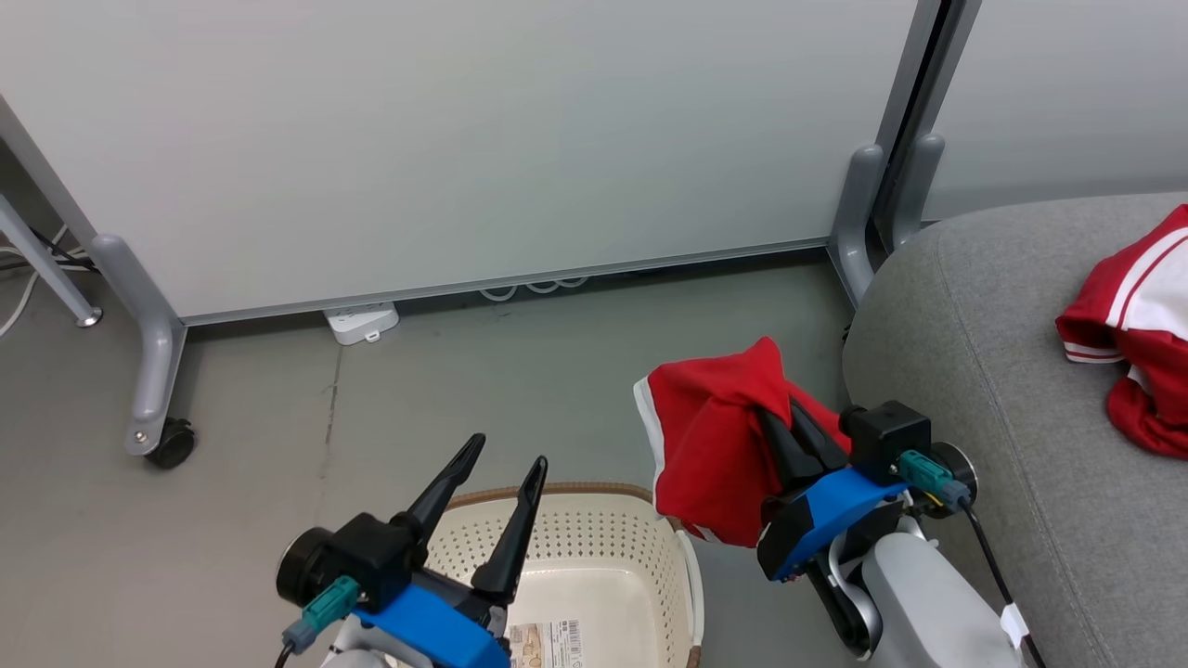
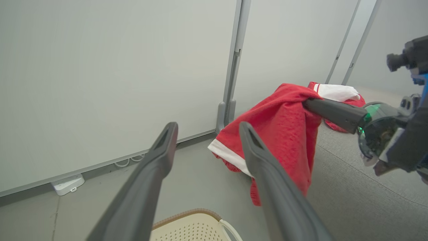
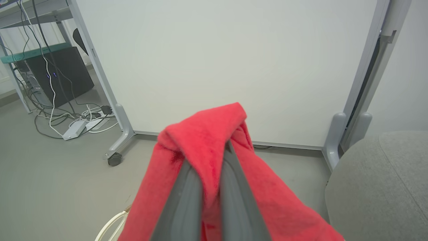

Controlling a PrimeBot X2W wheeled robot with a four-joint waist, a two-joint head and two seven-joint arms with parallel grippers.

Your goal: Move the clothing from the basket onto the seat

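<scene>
**Spotter:** What's in the jaws?

**Operator:** My right jaws are pinched tight on a fold of the red garment, lower centre of the head view. The rest hangs off their left side, clear of the floor. My left jaws stand spread wide with nothing in them, over the basket at the bottom edge.

**Spotter:** What worries you?

**Operator:** I judge the pinch thin. A quick swing could let the cloth slip onto the floor between basket and seat. The hanging hem could also drag on the seat's rounded edge at right and leave the garment half off.

**Spotter:** Anything in the way?

**Operator:** Another red-and-white garment lies on the seat at far right, so I'd land short of it. The partition's grey foot stands just beside the seat's corner, upper right. A power strip and a caster sit well off left.
</scene>
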